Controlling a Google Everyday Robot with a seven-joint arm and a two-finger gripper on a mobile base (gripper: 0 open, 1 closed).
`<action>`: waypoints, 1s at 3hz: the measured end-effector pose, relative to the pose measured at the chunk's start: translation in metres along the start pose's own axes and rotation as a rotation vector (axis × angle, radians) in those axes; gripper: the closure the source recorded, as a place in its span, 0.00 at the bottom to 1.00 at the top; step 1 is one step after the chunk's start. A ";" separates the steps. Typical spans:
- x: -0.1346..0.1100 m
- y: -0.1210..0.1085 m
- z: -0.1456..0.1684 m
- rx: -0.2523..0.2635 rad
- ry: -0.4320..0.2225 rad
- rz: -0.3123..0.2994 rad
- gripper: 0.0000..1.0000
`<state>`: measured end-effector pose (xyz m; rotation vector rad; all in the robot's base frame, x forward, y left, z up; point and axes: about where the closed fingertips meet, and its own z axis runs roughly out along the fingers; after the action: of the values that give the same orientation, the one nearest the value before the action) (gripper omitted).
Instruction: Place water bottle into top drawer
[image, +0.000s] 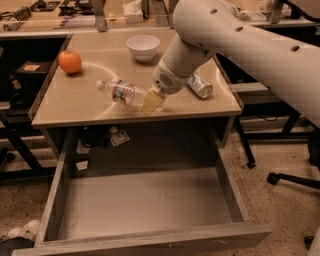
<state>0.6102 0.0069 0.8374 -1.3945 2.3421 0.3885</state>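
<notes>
The water bottle (121, 92) is clear with a label band and lies almost level, cap pointing left, just over the front part of the tan table (100, 112). My gripper (152, 101) is shut on the bottle's base end, its pale fingers (150, 102) around it. The top drawer (145, 200) is pulled fully open below the table's front edge; its grey bottom is bare. The gripper and bottle are near the table's front edge, behind the drawer opening.
An orange (70, 62) sits at the table's back left. A white bowl (143, 47) stands at the back middle. A silver can (200, 85) lies to the right of my arm. Chair legs (295, 180) stand on the floor at right.
</notes>
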 end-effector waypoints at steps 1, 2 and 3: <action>0.000 0.000 0.000 0.000 0.000 0.000 1.00; 0.007 0.013 -0.003 -0.017 0.001 0.017 1.00; 0.030 0.047 -0.014 -0.022 0.024 0.072 1.00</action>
<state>0.5533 -0.0010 0.8380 -1.3350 2.4191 0.4220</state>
